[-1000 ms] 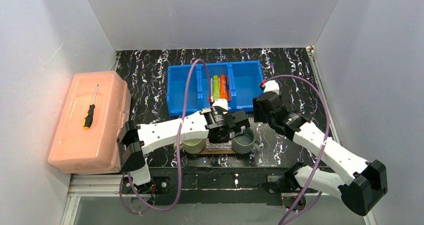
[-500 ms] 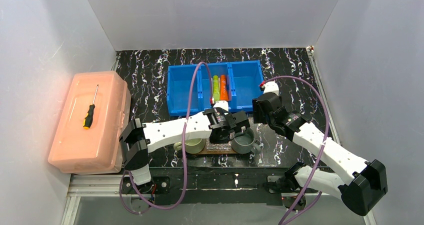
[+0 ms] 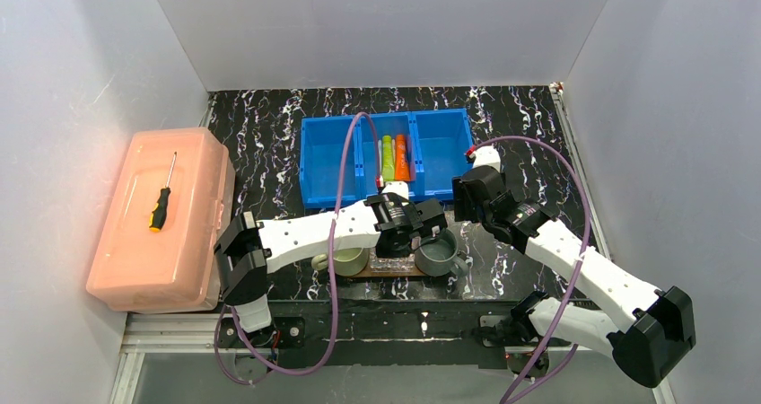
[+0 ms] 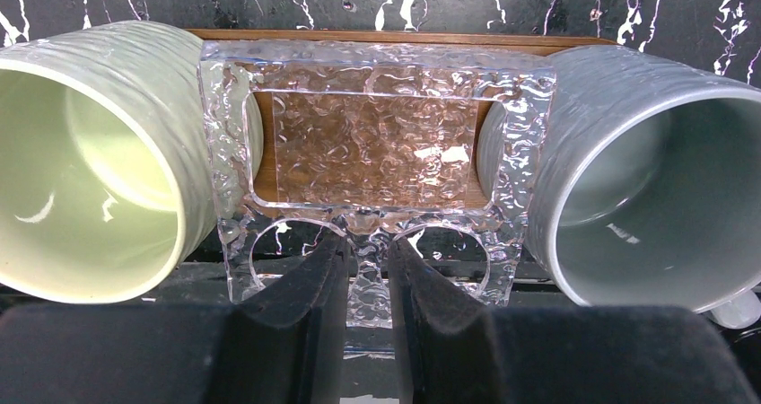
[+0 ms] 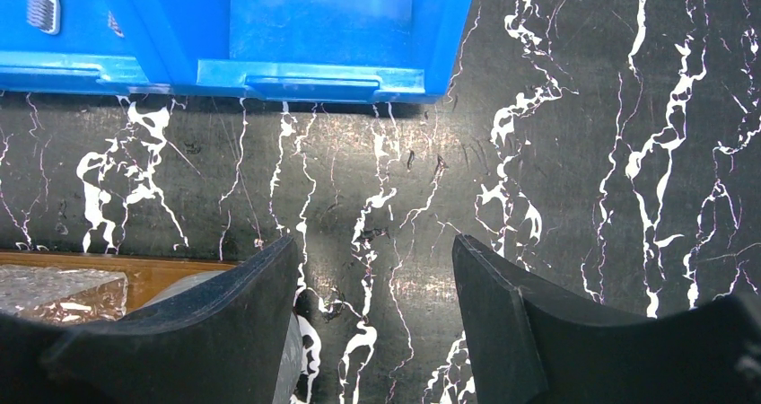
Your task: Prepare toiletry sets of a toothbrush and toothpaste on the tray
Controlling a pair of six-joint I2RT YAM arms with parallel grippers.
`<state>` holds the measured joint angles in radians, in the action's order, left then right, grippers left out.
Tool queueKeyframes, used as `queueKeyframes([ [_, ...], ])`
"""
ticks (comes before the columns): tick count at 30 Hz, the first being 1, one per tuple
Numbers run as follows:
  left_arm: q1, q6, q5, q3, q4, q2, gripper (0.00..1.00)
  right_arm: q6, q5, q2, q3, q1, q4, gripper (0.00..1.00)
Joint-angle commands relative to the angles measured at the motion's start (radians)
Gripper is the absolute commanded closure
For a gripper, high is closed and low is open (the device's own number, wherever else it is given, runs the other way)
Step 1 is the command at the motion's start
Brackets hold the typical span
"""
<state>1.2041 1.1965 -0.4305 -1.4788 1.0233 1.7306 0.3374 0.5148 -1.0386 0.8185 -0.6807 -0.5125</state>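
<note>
left gripper [image 4: 366,276] pinching clear holder [image 4: 372,139] front rib, holder on tray [image 4: 395,36] between green mug [image 4: 99,166] and grey mug [image 4: 628,180]; right gripper [image 5: 372,283] fingers spread

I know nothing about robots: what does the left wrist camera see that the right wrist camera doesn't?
Only the left wrist view shows the green mug, the empty inside of the grey mug, and the left jaws closed on the near edge of the clear holder. Only the right wrist view shows the blue bin, a toothbrush head inside it, and the right jaws standing open, holding nothing. Both show the wooden tray, the clear holder and the black marbled table.
</note>
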Motion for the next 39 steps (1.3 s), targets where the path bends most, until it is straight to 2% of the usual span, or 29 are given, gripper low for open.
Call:
queueKeyframes([
  [1,-0.006,0.000,-0.017,0.008,0.010,0.007,0.94,0.002,0.000,0.002,-0.004,0.006,0.041,0.28],
  [23,-0.009,-0.006,-0.018,0.015,0.003,0.026,0.84,0.007,-0.002,0.010,-0.012,0.006,0.038,0.27],
  [31,-0.011,-0.014,-0.014,0.016,-0.002,0.024,0.72,0.008,-0.004,0.010,-0.013,0.006,0.038,0.27],
  [39,-0.011,-0.027,-0.007,0.009,-0.002,0.013,0.67,0.007,-0.004,0.011,-0.006,0.006,0.035,0.27],
])
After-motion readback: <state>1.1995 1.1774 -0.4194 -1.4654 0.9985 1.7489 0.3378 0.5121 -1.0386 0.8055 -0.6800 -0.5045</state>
